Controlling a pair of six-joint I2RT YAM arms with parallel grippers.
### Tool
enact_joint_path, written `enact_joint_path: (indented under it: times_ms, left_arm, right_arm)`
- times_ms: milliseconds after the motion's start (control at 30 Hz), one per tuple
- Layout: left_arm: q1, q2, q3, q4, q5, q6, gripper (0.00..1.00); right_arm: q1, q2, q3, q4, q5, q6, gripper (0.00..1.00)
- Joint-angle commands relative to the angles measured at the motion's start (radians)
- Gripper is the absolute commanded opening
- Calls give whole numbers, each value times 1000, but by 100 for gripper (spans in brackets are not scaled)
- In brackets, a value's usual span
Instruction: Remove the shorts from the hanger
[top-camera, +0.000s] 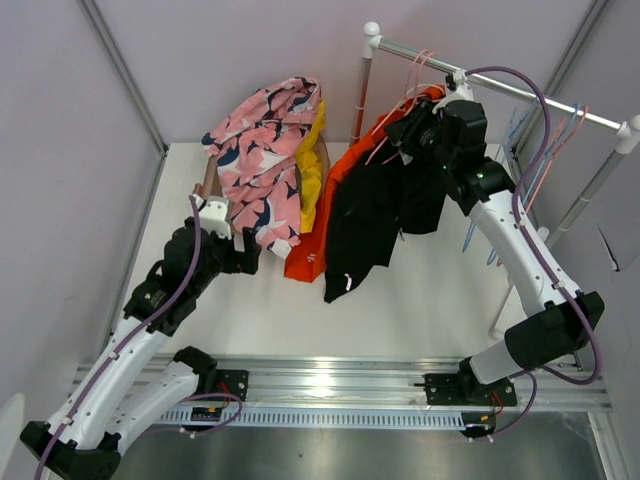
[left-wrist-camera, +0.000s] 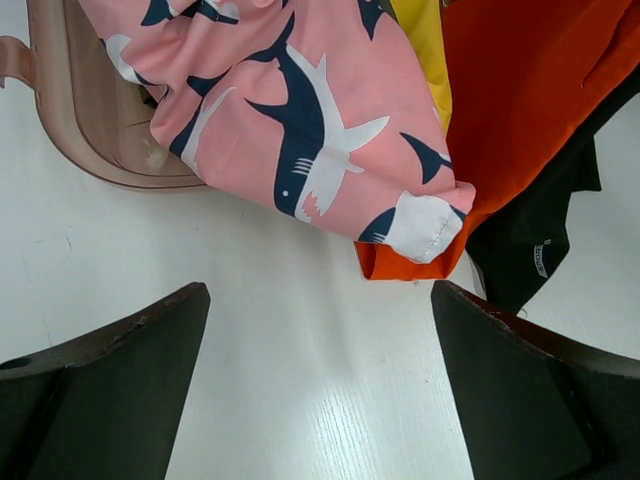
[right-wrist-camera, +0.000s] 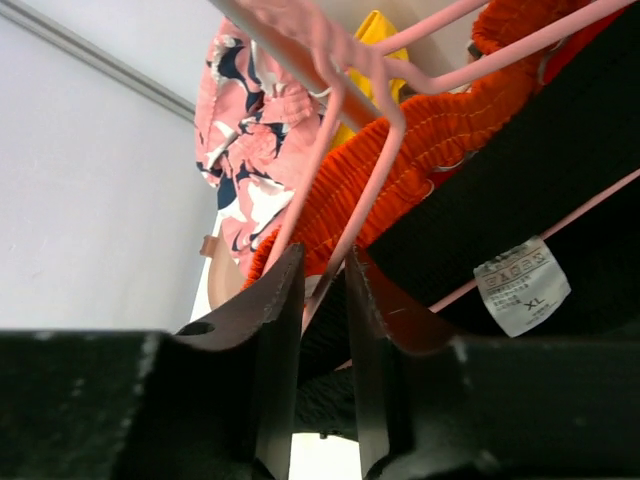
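Toward the upper right of the top view, the right claw (right-wrist-camera: 325, 265) was clenched on a pink hanger (right-wrist-camera: 340, 150) below the rail (top-camera: 520, 92). The black shorts (top-camera: 365, 220) and orange shorts (top-camera: 318, 225) hung from separate hangers. At lower left, the left claw (left-wrist-camera: 320, 295) was released and hovered over the table (left-wrist-camera: 300, 400), near the pink patterned shorts (left-wrist-camera: 300, 110) and yellow shorts (left-wrist-camera: 425, 50).

You're in a robot lab cell. Plain pale walls (top-camera: 250, 50) box in a white table (top-camera: 420, 320) edged by an aluminium rail (top-camera: 330, 378).
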Motion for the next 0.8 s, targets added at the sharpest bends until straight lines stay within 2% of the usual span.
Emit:
enact_joint_path:
  times_ms: [0, 67, 267, 533, 700, 767]
  left_arm:
    - [2, -14, 0, 48, -23, -19, 99]
    - [2, -14, -3, 49, -21, -19, 99]
    - [2, -15, -4, 51, -29, -19, 99]
    - [-3, -41, 69, 29, 31, 2, 99]
    - [-27, -3, 225, 74, 250, -10, 99]
    - [-76, 38, 290, 77, 269, -15, 99]
  right_arm:
    - [1, -7, 5, 31, 45, -8, 27]
    - [3, -10, 0, 25, 74, -13, 25]
    - [3, -39, -34, 21, 91, -11, 1]
    - [3, -180, -37, -6, 137, -30, 0]
    - [3, -298, -17, -33, 143, -22, 0]
    - [4, -323, -14, -42, 140, -16, 0]
